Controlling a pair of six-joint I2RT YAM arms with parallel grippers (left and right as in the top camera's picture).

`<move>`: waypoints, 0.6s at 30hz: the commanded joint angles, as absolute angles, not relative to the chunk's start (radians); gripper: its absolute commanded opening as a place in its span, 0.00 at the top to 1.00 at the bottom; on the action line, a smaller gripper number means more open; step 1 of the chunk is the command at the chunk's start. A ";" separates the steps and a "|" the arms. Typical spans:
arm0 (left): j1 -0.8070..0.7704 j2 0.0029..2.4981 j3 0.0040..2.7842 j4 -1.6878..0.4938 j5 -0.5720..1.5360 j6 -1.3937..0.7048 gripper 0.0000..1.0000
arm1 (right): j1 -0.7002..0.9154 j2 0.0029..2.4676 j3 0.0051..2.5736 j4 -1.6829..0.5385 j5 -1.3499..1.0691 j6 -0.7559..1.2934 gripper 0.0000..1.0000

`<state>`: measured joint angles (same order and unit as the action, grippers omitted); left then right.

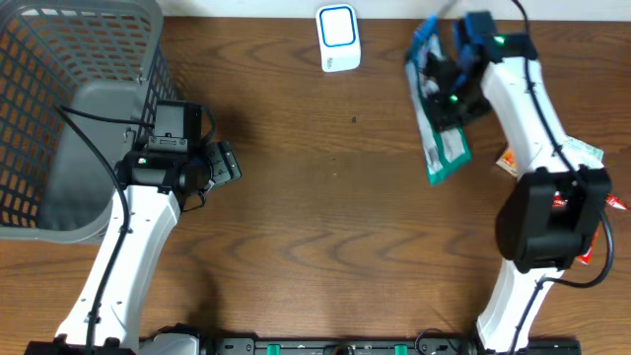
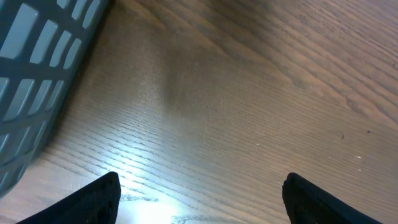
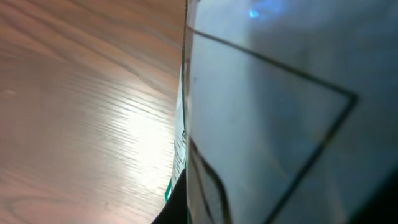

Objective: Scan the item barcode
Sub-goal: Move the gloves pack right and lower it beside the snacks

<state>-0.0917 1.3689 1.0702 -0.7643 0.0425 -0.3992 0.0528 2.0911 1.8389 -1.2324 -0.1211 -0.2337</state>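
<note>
Packet (image 1: 442, 148) count is more than one, and the right gripper (image 1: 444, 87) has its fingers shut tight on one, over the far right part of the table (image 1: 325, 217). It sits to the right of the scanner (image 1: 336, 37) and apart from it. The packet is flat and long, made of shiny crinkly film, green and white with a bit of blue at the top end. Its long side runs from far to near, leaning a little, with the blue end pointing away toward the back edge. In the right wrist view the packet (image 3: 280, 112) fills most of the picture, pale and glossy with thin dark lines. There is one scanner, a small white box with round corners and a blue ring on its face. There is one basket (image 1: 59, 128), gray plastic with a grid of holes, at the far left. There are two arms. The left gripper (image 1: 227, 163) holds nothing, and its two black fingers (image 2: 102, 196) are spread wide over the brown wood. More packets (image 1: 592, 153) lie by the right edge, partly hidden, so I cannot count them.
</note>
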 commanded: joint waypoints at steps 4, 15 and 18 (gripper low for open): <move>-0.088 1.359 1.071 -0.770 0.033 -0.401 0.16 | -0.083 2.105 1.653 -1.164 -0.173 -0.218 0.99; -0.088 1.359 1.071 -0.770 0.033 -0.401 0.15 | -0.152 2.105 1.600 -1.094 -0.120 -0.218 0.12; -0.088 1.359 1.071 -0.770 0.033 -0.401 0.16 | -0.152 2.105 1.601 -1.088 -0.100 -0.218 0.01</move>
